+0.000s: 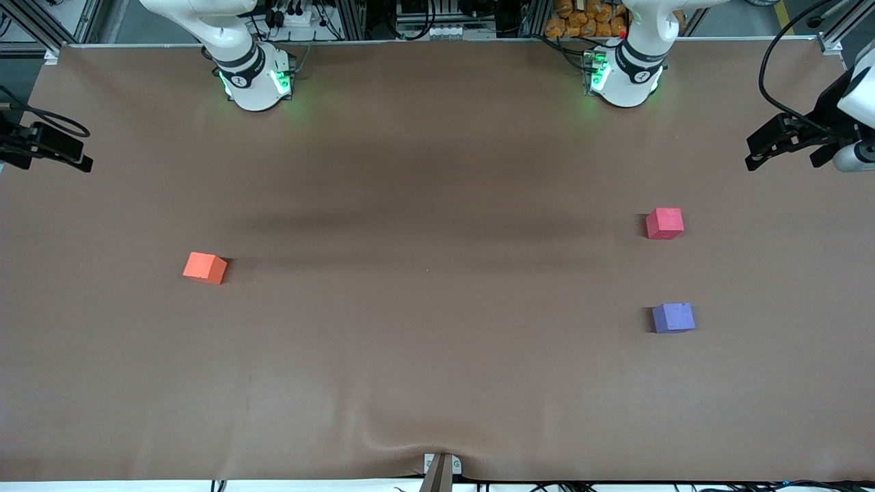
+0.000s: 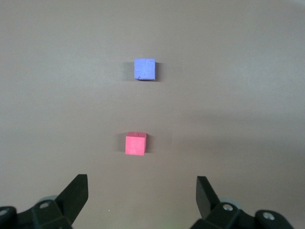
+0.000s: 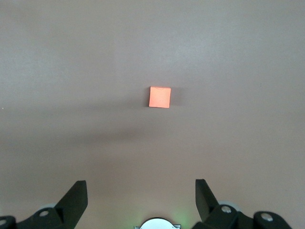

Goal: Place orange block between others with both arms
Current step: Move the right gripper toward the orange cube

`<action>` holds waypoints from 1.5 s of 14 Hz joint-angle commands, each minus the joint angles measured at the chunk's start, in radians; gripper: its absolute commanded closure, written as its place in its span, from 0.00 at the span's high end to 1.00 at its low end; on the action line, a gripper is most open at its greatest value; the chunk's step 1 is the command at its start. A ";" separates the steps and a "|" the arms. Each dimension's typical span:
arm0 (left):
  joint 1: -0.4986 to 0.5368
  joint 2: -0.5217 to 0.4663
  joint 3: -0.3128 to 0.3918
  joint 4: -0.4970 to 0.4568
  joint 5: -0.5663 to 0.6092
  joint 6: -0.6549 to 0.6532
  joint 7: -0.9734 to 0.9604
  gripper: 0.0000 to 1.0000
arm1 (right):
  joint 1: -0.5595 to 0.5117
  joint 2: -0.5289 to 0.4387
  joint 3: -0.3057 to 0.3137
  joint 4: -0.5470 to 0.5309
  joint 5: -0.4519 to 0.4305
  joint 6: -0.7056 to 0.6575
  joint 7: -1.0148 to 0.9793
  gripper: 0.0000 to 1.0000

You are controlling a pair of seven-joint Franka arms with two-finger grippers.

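Orange block (image 3: 159, 97): under my right gripper (image 3: 141, 191), toward the right arm's end.
Gap: between red (image 2: 135, 143) and purple (image 2: 144, 69) cubes, under my left gripper (image 2: 142, 190).
Grippers: both apart, empty.

Orange block (image 1: 204, 267) — well apart from others (image 1: 664, 223)
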 commanded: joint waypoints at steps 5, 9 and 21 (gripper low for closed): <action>0.015 0.026 0.004 0.051 0.016 -0.024 0.014 1.00 | -0.022 -0.001 0.010 -0.030 0.012 -0.004 -0.014 1.00; 0.019 0.028 0.004 0.047 0.007 -0.024 0.015 1.00 | -0.037 0.038 0.010 -0.085 0.006 0.041 -0.014 1.00; 0.019 0.028 0.004 0.034 0.005 -0.024 0.015 1.00 | -0.051 0.337 0.008 -0.352 0.004 0.529 -0.011 1.00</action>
